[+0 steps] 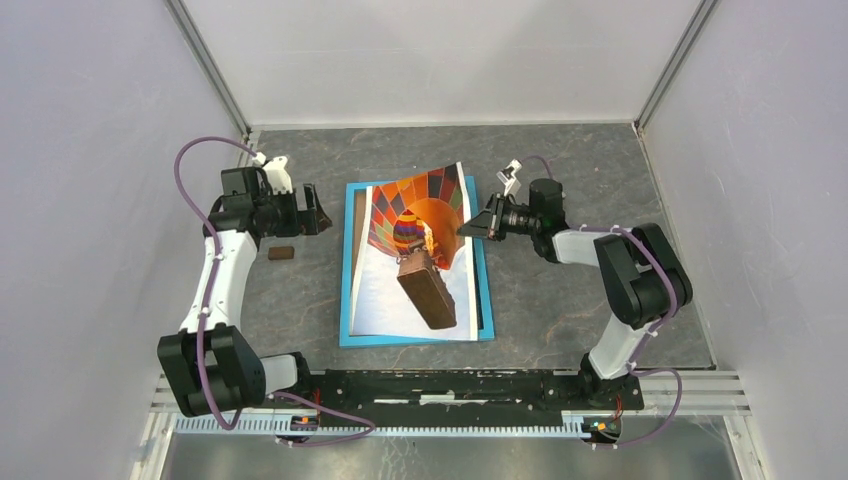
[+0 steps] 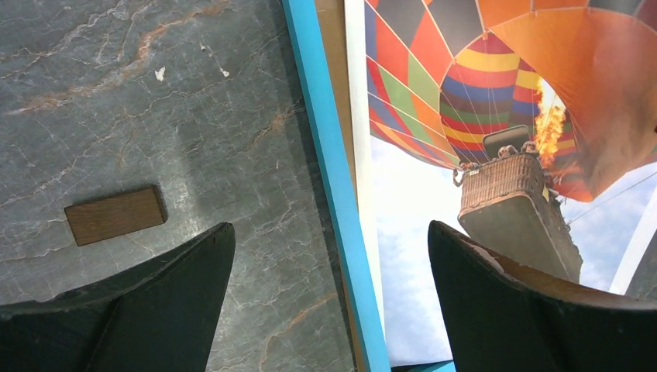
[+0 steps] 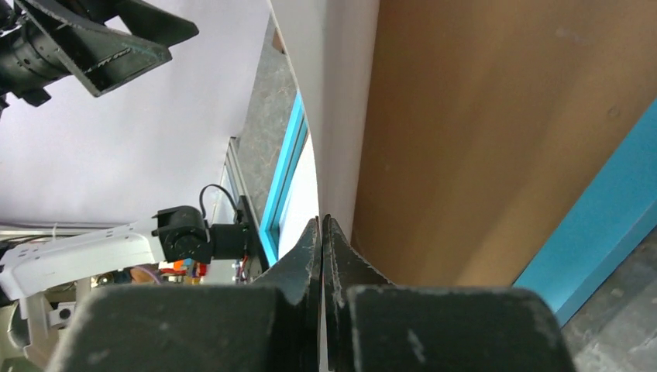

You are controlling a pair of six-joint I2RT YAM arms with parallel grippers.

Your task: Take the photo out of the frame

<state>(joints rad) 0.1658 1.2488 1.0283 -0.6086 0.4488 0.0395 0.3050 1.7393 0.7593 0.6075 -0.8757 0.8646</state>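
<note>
grey veined stone-look tabletop (image 1: 560, 170) between plain pale lilac walls (image 1: 90, 150)

No text, label, brand, number or sign is showing legibly in any of the three views. The photo (image 2: 411, 201) is displaying a small pale tag (image 2: 474, 184) on the rim of its pictured basket (image 2: 507, 178). The tag is too small to read.
</note>
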